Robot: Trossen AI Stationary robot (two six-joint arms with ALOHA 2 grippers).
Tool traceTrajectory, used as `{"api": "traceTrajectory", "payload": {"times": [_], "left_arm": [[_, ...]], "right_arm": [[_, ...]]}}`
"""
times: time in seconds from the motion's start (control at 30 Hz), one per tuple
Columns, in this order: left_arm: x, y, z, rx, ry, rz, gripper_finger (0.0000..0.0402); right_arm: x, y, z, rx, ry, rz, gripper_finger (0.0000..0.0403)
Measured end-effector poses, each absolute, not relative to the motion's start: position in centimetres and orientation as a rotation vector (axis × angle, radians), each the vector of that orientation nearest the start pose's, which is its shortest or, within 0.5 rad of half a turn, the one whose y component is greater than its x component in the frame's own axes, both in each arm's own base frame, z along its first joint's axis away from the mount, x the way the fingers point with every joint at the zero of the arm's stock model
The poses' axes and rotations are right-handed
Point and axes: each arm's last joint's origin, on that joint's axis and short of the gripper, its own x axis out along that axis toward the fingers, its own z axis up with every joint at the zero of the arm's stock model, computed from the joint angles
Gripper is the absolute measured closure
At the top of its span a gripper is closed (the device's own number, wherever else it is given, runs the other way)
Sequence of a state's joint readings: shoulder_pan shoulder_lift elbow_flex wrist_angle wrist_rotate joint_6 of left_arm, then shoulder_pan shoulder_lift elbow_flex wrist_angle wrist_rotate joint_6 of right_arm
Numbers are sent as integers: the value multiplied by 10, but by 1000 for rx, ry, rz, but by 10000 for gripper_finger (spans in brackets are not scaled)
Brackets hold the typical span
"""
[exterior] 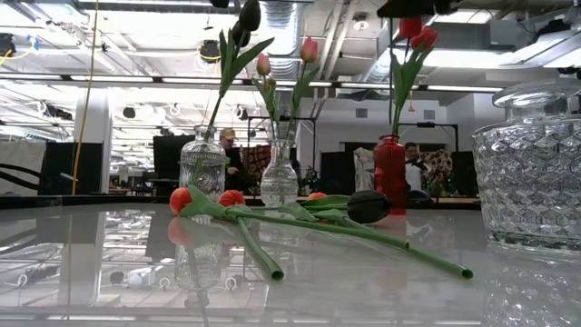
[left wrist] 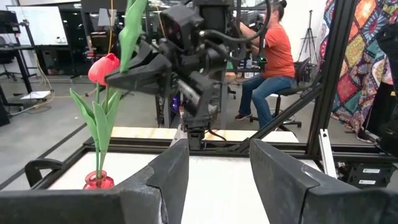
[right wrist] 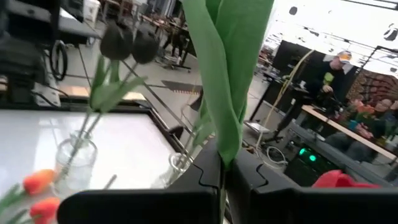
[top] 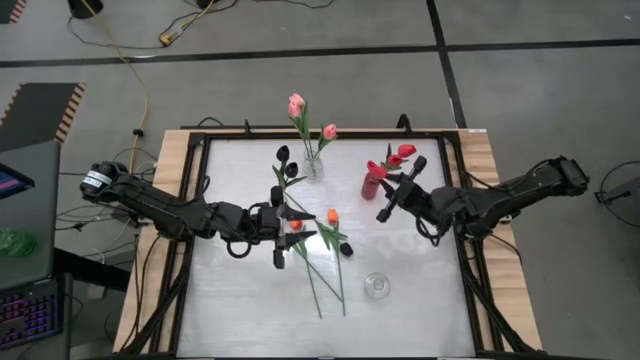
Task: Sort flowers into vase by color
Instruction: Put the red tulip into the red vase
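The right tool (top: 384,213) reaches toward the red vase (top: 372,184), clamped on a red tulip's (top: 405,153) stem. The left tool (top: 281,243) hovers, fingers apart, over loose tulips (top: 318,238) on the surface (top: 420,300).

Middle of table (top: 420,300): I see loose flowers (top: 318,250) lying flat, beside my left gripper (top: 287,243).
Far side: three vases (top: 314,166) holding stems.
Near edge: an empty jar (top: 376,286).
Right gripper (top: 385,207): beside the rightmost vase.
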State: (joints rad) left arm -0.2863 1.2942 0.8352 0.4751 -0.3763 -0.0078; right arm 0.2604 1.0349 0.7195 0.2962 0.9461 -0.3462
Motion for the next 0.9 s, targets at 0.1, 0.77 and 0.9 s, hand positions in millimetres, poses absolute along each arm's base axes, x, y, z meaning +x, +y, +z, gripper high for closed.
{"api": "traceTrajectory", "payload": {"times": [0.1, 0.77, 0.9], "left_arm": [[280, -71, 304, -13, -15, 91, 243], [280, -71, 304, -13, -15, 90, 243], [280, -71, 304, -13, -15, 90, 243]], "right_arm": [[220, 30, 305, -346, 146, -691, 370], [222, 16, 302, -287, 144, -752, 369], [222, 14, 301, -250, 141, -764, 368]]}}
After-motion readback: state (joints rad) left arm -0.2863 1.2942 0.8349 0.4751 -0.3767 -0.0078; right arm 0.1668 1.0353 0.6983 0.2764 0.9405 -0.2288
